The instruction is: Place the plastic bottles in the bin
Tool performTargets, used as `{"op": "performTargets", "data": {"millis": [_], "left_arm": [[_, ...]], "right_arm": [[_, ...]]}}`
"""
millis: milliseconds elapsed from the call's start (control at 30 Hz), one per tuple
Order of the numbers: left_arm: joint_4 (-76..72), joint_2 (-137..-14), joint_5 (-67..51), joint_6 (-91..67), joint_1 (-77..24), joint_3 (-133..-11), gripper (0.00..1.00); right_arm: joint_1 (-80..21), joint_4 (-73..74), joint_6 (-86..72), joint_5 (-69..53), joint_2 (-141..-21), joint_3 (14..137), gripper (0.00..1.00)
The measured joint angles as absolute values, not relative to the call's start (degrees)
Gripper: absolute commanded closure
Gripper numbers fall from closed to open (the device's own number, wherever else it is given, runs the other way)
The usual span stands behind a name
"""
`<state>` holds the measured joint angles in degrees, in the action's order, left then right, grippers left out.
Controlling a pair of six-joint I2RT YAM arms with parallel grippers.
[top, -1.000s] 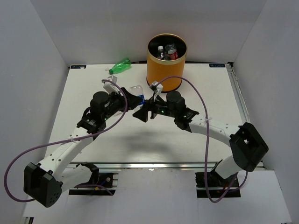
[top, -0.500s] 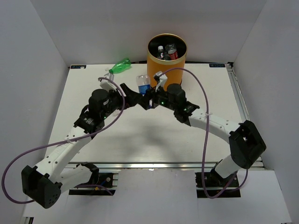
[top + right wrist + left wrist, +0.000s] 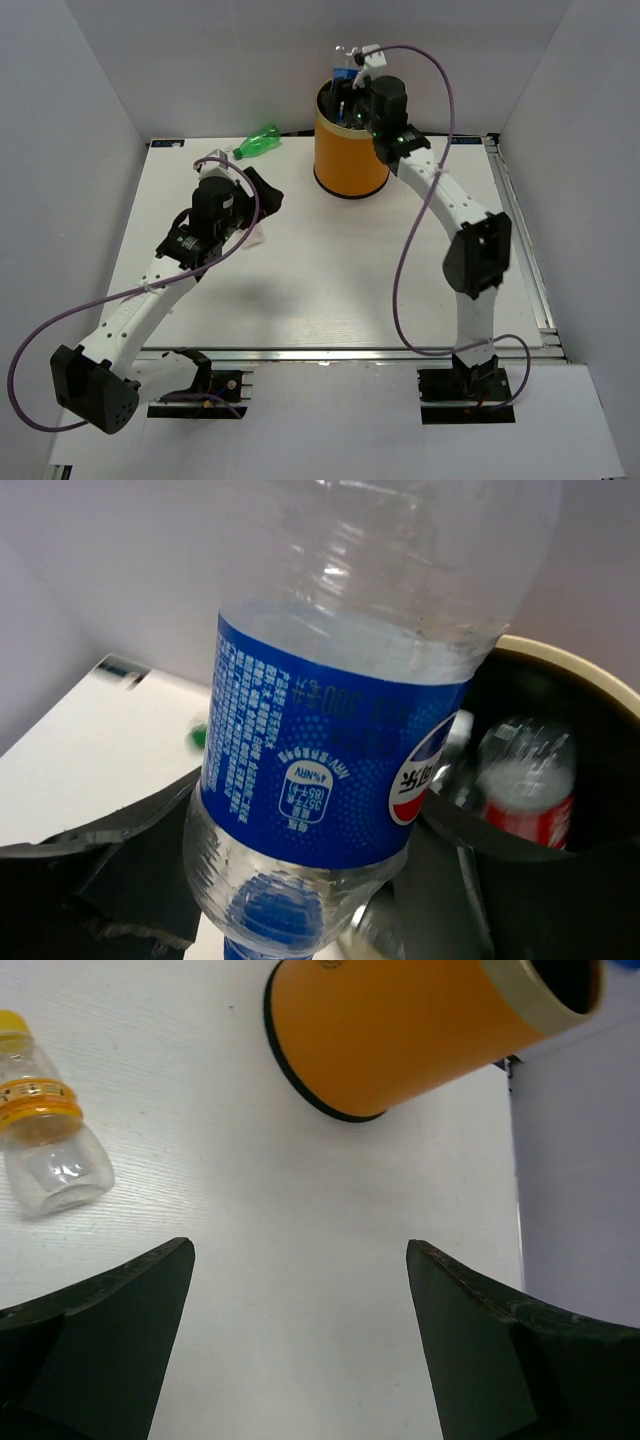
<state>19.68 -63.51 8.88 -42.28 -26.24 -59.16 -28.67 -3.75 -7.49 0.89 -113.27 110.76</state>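
I'm gripping the blue bottle (image 3: 330, 760) in the right gripper (image 3: 347, 84) over the far-edge bin (image 3: 350, 160) to drop it; left gripper (image 3: 300, 1252) is gaping wide.

L arm bent low, L gripper (image 3: 298, 1252) jaws wide apart. R arm stretched far, high; R gripper (image 3: 346, 84) clamped on bottle (image 3: 330, 780).

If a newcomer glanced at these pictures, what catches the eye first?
The tall orange cylindrical bin with a gold rim stands at the table's far edge, and the right gripper holds a clear plastic bottle with a blue label at its rim. A green plastic bottle lies left of the bin, and a clear orange-banded bottle lies ahead of the open left gripper.
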Motion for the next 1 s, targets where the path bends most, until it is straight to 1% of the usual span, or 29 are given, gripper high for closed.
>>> {"op": "performTargets", "data": {"millis": [33,100,133,167,267,400,533,667,767,867,1000], "left_arm": [[19.9,-64.1,9.0,-42.4,-25.8,-59.2,0.02],[20.3,-65.1,9.2,-42.5,-24.8,-59.2,0.02],[20.5,-65.6,9.1,-42.5,-24.0,-59.2,0.02],[20.7,-66.0,8.9,-42.6,-23.3,-59.2,0.02],[21.0,-67.4,6.7,-43.1,-19.1,-59.2,0.02],[21.5,-70.4,5.4,-43.5,-13.4,-59.0,0.02],[23.4,-73.1,5.5,-42.9,-12.9,-59.0,0.02],[25.3,-75.5,6.6,-42.9,-12.7,-59.0,0.02],[25.2,-77.9,8.0,-42.6,-12.3,-59.0,0.02],[25.4,-83.3,9.7,-42.0,-11.7,-60.6,0.02],[24.8,-92.9,10.6,-41.2,-10.6,-65.5,0.02]], "right_arm": [[-28.3,-2.8,-6.9,2.2,-117.5,117.1,0.83],[-27.4,-1.3,-5.8,5.0,-125.9,128.9,0.47],[-27.0,-0.9,-5.5,6.6,-129.3,133.0,0.33],[-26.7,-0.9,-5.3,7.9,-131.2,134.7,0.12],[-25.8,0.6,-4.3,11.1,-132.6,133.7,0.11],[-25.0,0.8,-3.5,12.2,-129.4,129.0,0.11],[-25.4,3.0,-1.5,10.7,-122.2,127.7,0.11],[-26.7,4.7,1.2,9.0,-110.9,125.0,0.11],[-27.7,4.5,1.7,5.4,-98.0,115.3,0.11],[-28.3,3.9,1.4,2.4,-86.5,104.5,0.1],[-29.2,3.2,0.4,-0.3,-79.0,93.0,0.11]]}}
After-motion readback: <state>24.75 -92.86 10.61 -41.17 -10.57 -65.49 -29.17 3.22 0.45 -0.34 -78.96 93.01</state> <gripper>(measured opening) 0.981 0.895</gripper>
